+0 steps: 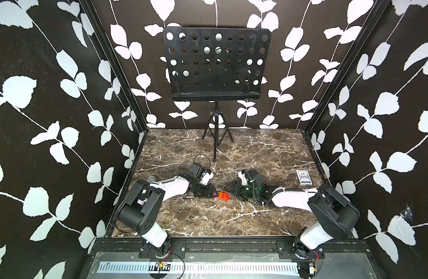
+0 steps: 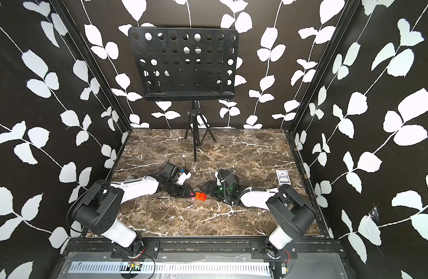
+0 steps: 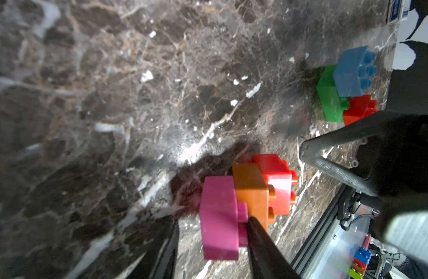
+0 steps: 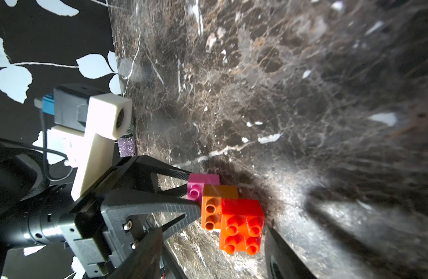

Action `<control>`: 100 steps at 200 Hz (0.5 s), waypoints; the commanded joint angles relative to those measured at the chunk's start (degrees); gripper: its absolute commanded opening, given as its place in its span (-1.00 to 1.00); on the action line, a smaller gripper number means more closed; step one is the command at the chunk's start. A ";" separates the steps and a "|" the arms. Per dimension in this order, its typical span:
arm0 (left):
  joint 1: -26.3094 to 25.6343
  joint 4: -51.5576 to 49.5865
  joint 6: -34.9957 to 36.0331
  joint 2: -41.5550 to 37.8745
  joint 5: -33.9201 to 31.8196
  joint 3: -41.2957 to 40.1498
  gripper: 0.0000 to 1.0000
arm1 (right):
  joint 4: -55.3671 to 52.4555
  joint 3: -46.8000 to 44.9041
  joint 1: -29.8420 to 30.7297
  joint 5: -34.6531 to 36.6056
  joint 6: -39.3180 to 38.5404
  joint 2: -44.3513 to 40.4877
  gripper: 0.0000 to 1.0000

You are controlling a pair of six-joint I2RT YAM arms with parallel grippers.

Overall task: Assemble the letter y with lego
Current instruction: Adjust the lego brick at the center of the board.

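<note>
The lego lies in two joined groups on the marble; no whole letter y is in view. A pink brick [image 3: 219, 217], a brown-orange brick [image 3: 250, 188] and an orange-red brick [image 3: 275, 178] form a stepped chain [image 1: 223, 196] [image 2: 200, 196]. My left gripper [image 3: 213, 218] straddles the pink brick [image 4: 203, 180], open: one finger rests against its studs, the other stands a small gap off. My right gripper [image 4: 215, 227] is open around the orange-red brick [image 4: 241, 224]. Beyond it lie a green bar [image 3: 328, 101] with a blue brick [image 3: 352, 72] and a red brick [image 3: 360, 108].
A blue-patterned card box [image 1: 304, 177] [image 2: 283, 177] lies at the right side of the table. A black music stand [image 1: 215, 65] has its tripod [image 1: 215, 145] on the back middle. Patterned walls close the left, right and back; a metal rail [image 1: 232, 246] runs along the front.
</note>
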 commanded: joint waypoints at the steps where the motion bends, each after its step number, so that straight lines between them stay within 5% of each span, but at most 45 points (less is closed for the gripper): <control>1: 0.42 -0.70 0.77 -1.58 0.27 -0.03 0.07 | -1.89 -0.15 0.20 2.58 -0.40 -2.08 0.32; 100: 2.85 -0.88 0.22 -3.28 0.17 -0.93 0.11 | -2.13 -0.35 0.26 1.60 -0.69 0.78 0.32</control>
